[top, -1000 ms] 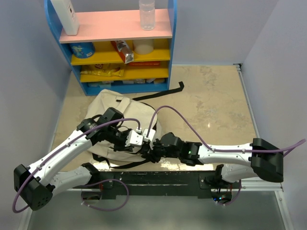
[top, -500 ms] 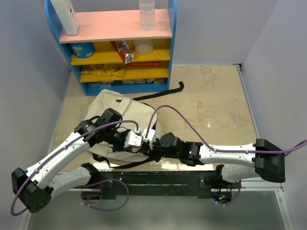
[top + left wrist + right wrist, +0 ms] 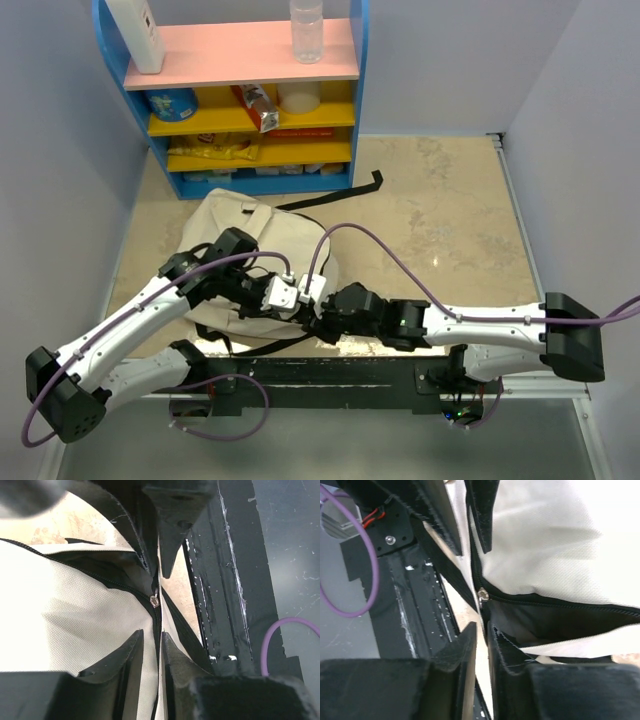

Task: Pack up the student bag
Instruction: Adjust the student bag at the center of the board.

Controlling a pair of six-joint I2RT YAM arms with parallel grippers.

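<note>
The student bag, beige with black straps and zipper lines, lies on the table's near left. Both grippers meet at its near right corner. My left gripper is shut on the bag's fabric along the black zipper line, just below the metal zipper slider. My right gripper faces it and is shut on the bag's edge beneath the same slider. The zipper is partly open and shows dark lining.
A blue shelf unit with a pink top stands at the back left, holding a white bottle, a clear bottle and snacks. A black strap trails from the bag. The black base rail runs just in front of the grippers.
Both grippers stay at the bag's near corner and have shifted only slightly. The right arm's elbow has drifted to the right.
</note>
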